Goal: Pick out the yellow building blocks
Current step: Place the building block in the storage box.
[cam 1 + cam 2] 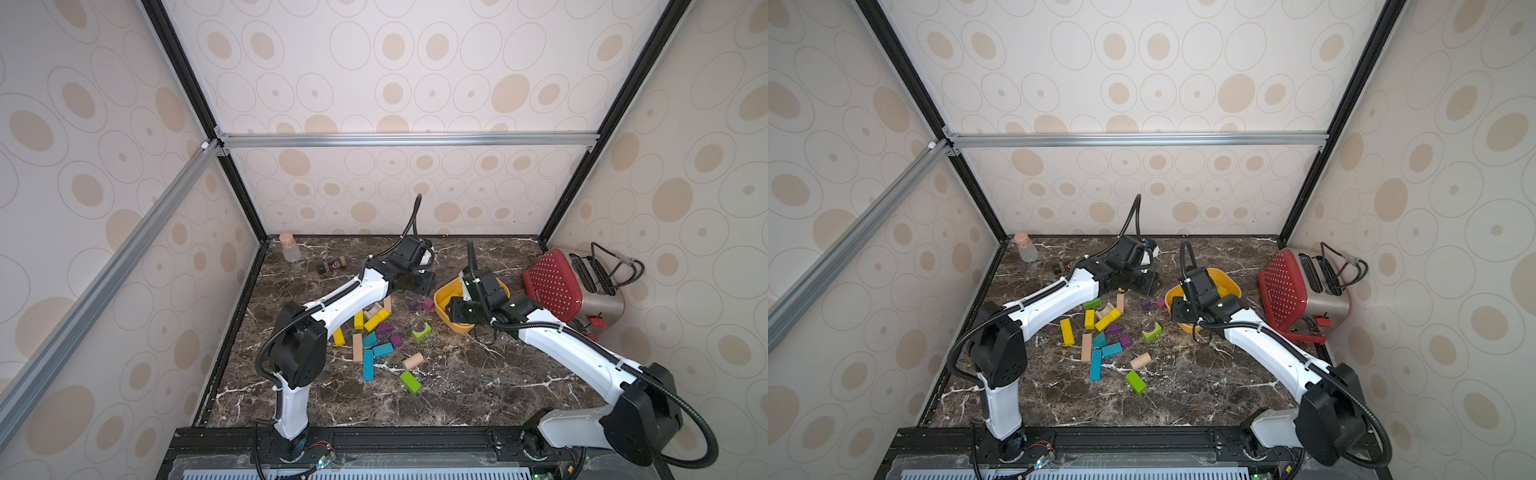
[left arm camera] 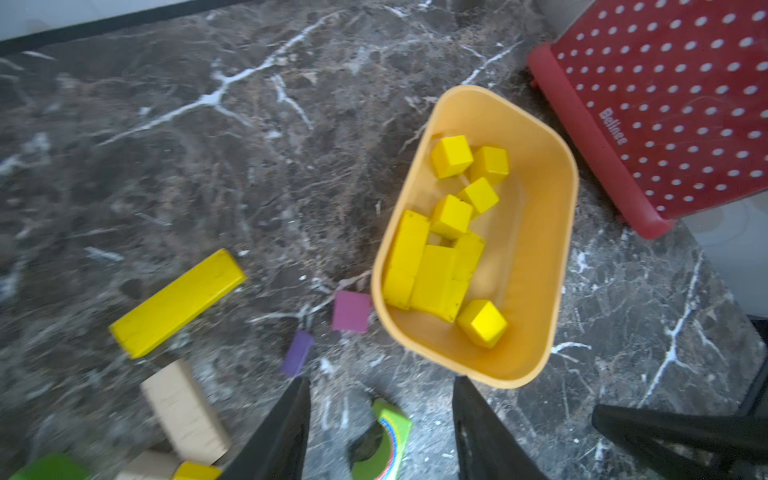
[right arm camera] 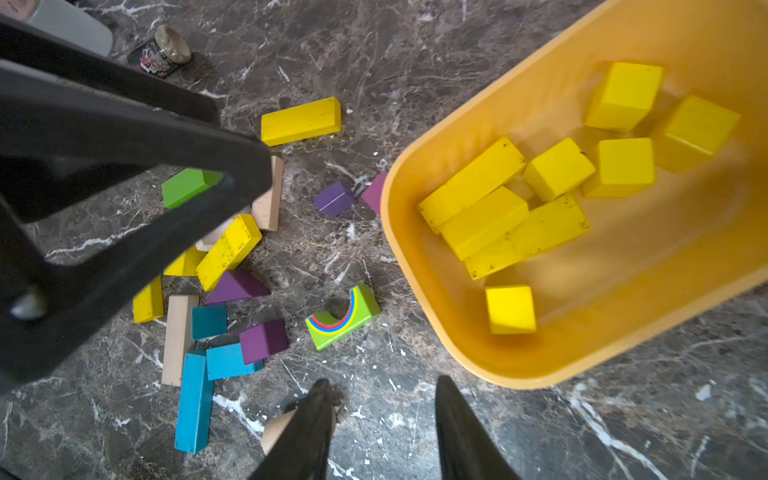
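Yellow building blocks (image 3: 482, 222) lying in bowl (image 3: 419, 282).
Hovering: left gripper (image 2: 381, 380) and right gripper (image 3: 383, 380) narrowly parted, empty; bowl just ahead.

Eight bright yellow building blocks (image 3: 484, 220), five cubes and three bars, lie jumbled in the orange-yellow bowl (image 3: 519, 380), just ahead of the right gripper (image 3: 384, 382) and off to one side of its fingertips. A lone yellow bar (image 2: 178, 303) lies flat ahead of the left gripper (image 2: 381, 380), off to its other side. Three more, among them a tilted yellow bar (image 3: 228, 251), sit in the mixed pile beneath the left gripper.
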You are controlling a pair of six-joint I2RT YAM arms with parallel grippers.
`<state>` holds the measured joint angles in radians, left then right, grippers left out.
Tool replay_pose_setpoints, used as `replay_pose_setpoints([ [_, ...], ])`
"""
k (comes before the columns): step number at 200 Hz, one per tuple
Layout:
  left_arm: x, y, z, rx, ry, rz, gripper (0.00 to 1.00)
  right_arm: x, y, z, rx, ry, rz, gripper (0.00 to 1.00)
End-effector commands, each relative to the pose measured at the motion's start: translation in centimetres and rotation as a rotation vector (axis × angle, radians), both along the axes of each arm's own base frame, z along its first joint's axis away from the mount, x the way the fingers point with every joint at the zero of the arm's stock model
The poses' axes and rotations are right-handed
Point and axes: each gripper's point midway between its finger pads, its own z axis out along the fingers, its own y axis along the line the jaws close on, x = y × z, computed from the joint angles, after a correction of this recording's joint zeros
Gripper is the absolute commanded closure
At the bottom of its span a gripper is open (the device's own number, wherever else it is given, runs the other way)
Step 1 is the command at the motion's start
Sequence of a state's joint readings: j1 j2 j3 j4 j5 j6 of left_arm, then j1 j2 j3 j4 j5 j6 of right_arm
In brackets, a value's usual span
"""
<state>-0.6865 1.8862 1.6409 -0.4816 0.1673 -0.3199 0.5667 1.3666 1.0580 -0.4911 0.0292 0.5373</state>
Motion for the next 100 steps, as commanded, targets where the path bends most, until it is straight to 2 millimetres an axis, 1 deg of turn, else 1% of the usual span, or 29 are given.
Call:
replay_pose_setpoints([
  [1, -0.6, 2.2, 1.5, 0.053, -0.062, 0.005, 0.46, 1.0, 2.4, 0.4, 0.02, -0.002, 0.039, 0.57],
  [50, -2.4, 6.4, 1.2, 0.132, -0.077, 0.041, 0.46, 2.9, 7.0, -0.6, 0.021, 0.015, 0.104, 0.58],
  [100, -3.1, 11.3, 0.8, 0.154, -0.067, 0.117, 0.45, 4.2, 11.2, -1.8, 0.031, 0.039, 0.154, 0.57],
])
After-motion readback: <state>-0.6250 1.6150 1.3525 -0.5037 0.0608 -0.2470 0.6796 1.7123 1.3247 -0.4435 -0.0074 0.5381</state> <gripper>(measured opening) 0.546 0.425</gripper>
